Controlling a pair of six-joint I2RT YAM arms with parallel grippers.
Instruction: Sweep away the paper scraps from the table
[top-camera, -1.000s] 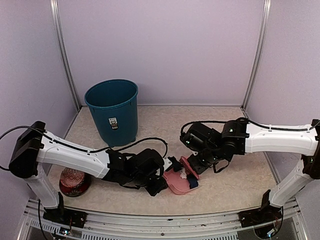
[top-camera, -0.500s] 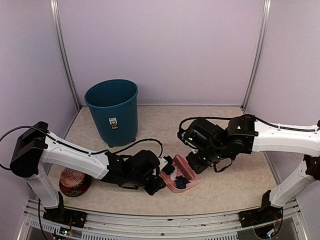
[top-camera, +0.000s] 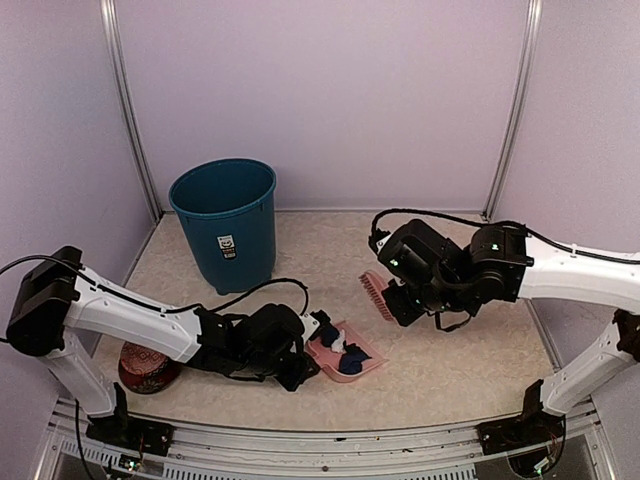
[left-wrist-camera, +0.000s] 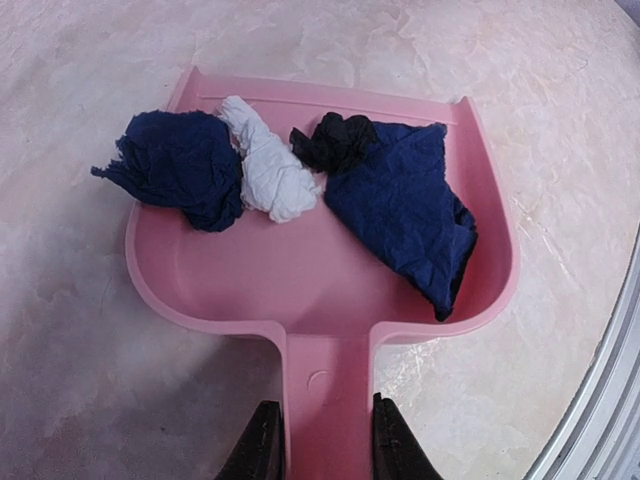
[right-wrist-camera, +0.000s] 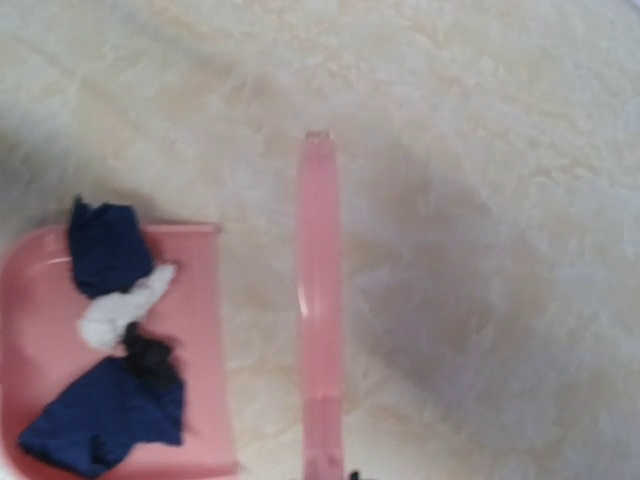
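Left wrist view: the left tool is pinched narrow on the handle of the pink dustpan. The paper scraps — two dark blue, one black, one white — lie in the pan straight ahead of its fingers, toward the open lip. The right tool is closed on the pink brush, which appears lifted off the counter; the pan sits off to one side, apart from the bristles. The scraps look crumpled, soft and nearly weightless, so they would likely slide off a tilted pan. Better not to pinch them — carry them by the stiff handle, pan level.
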